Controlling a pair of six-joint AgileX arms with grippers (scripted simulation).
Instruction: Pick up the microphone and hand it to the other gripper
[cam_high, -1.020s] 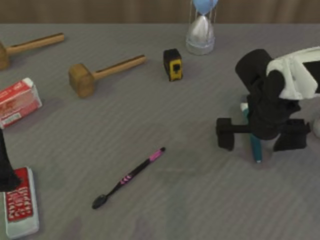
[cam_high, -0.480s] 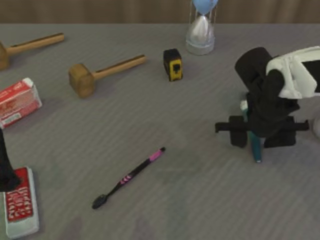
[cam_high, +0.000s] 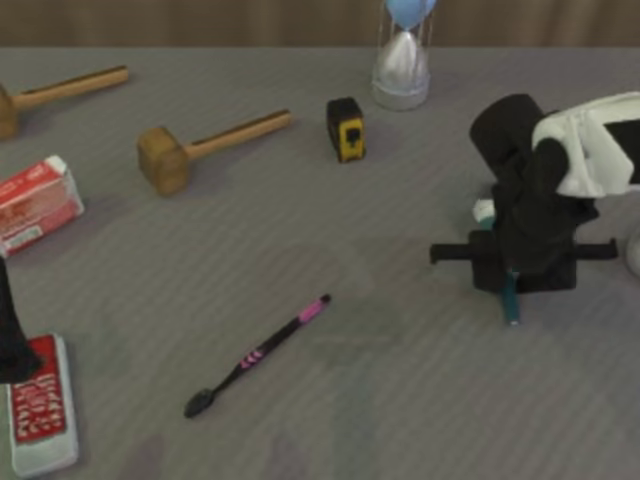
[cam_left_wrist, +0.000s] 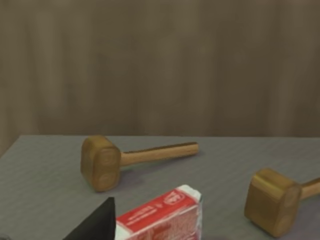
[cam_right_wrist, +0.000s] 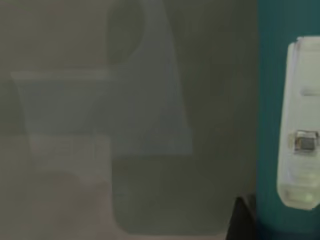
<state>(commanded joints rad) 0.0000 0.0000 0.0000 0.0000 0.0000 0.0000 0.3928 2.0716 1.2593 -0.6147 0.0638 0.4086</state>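
Note:
The microphone (cam_high: 511, 298) lies on the table at the right, its teal handle pointing toward the front edge and its white head (cam_high: 484, 211) peeking out behind the arm. My right gripper (cam_high: 520, 272) stands over it from above, shut on the teal handle. In the right wrist view the microphone (cam_right_wrist: 272, 125) fills the side of the picture, with its white switch strip (cam_right_wrist: 302, 125) facing the camera and one black fingertip (cam_right_wrist: 242, 220) against the handle. My left gripper (cam_high: 10, 345) is parked at the table's left edge, open; one of its fingertips (cam_left_wrist: 100, 222) shows in the left wrist view.
A black and pink toothbrush (cam_high: 258, 352) lies in the front middle. Two wooden mallets (cam_high: 170, 158) (cam_high: 8, 105), a red box (cam_high: 35, 200) and a second red box (cam_high: 40, 415) are at the left. A yellow tape measure (cam_high: 345, 128) and an hourglass (cam_high: 402, 60) stand at the back.
The right gripper's fingers, wide apart on either side of the microphone a second ago, have come together on its teal handle. The left arm has not moved.

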